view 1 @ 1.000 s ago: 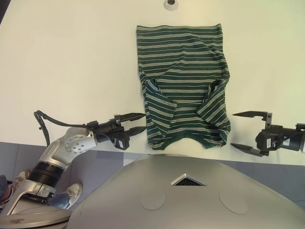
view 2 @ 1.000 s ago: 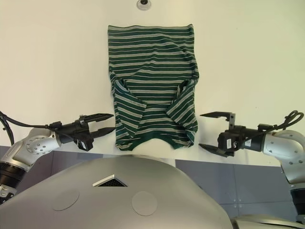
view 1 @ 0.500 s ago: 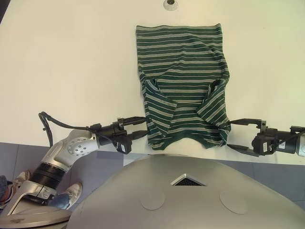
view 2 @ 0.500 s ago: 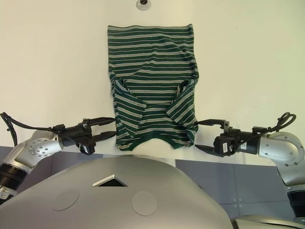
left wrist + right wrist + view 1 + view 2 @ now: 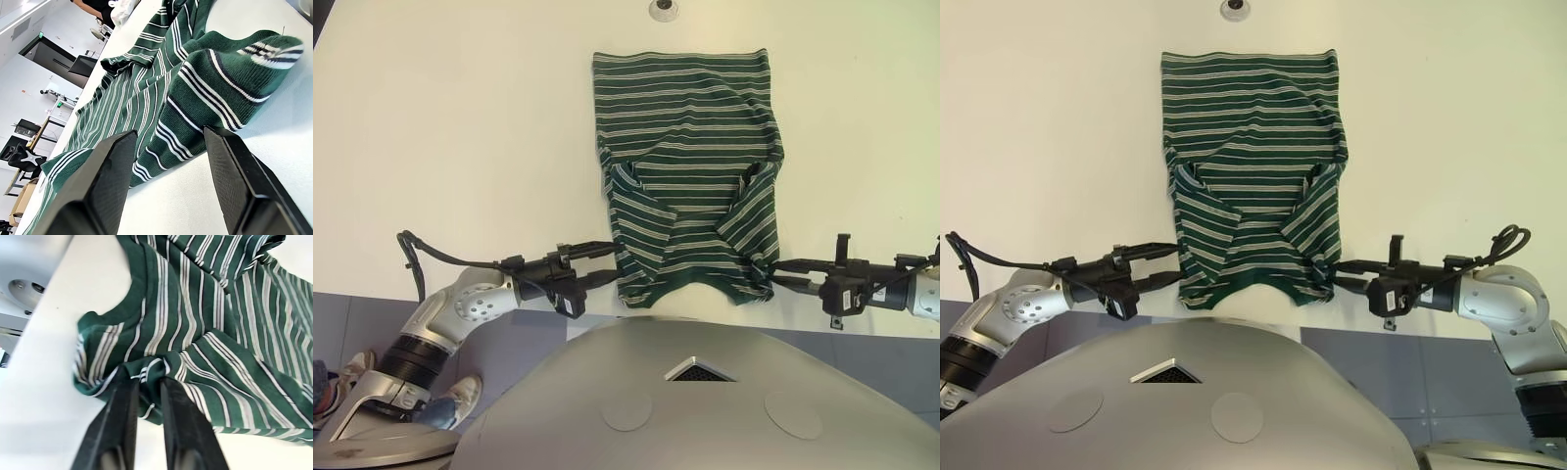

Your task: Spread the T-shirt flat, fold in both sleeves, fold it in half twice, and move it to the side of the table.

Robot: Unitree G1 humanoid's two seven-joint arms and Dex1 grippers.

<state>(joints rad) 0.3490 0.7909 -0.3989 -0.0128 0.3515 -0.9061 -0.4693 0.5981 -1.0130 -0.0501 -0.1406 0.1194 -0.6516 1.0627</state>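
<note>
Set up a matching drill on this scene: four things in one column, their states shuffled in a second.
1 left gripper
2 right gripper
3 T-shirt
4 round fitting

A shut on a shirt corner
B sleeves folded in
C open around a shirt corner
D at the table's far edge

Pairs: 1-C, 2-A, 3-B, 4-D

T-shirt [image 5: 690, 166]: knit cloth, matt. Table [image 5: 460, 147]: smooth, matt, hard.
</note>
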